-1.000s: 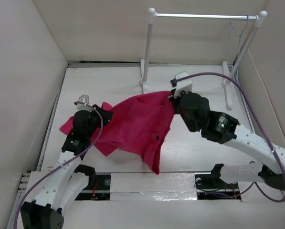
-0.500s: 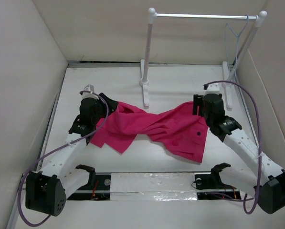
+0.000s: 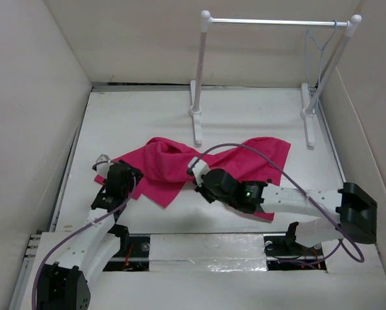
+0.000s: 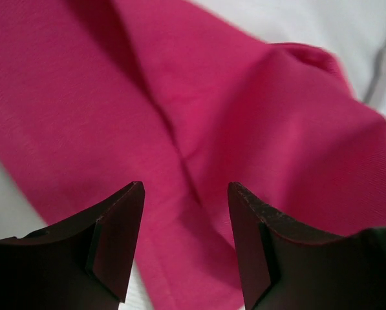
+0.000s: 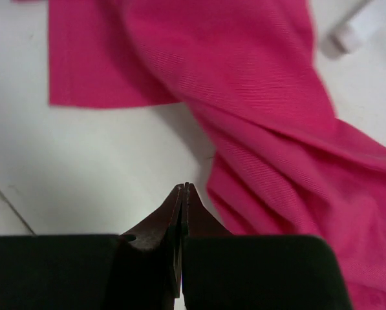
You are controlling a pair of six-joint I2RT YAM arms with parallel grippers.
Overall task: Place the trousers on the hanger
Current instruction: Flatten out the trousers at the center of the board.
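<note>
In the overhead frame, at left of centre, the left fingers (image 4: 118, 239) stand well apart and point down at a leg end of the bright magenta-pink fabric trousers (image 3: 257, 152). Cloth fills the gap below them but nothing is pinched. They may be brushing it, though the close view is too blurred to say. The spread suits either a fresh bite on the hem or a release.

A little lower, at the centre, the right fingers (image 5: 170, 219) are pressed flat together on nothing. They sit over bare white bench (image 3: 244, 110) just beside a fold of the cloth, so this arm probably needs to part them before it can take any fabric.

The trousers lie loose and crumpled across the middle of the bench. They run from the left fingers up towards the right of centre, free of both arms, with a ridge gathered along the middle.

Farthest, at the top of the frame, stands the white-poled rack with a silver bar (image 3: 202, 71). The thin pale bluish-white wire hanger (image 3: 317, 45) hangs by its hook at the bar's right end, well apart from the trousers and bare. By that, the draping is not yet begun.
</note>
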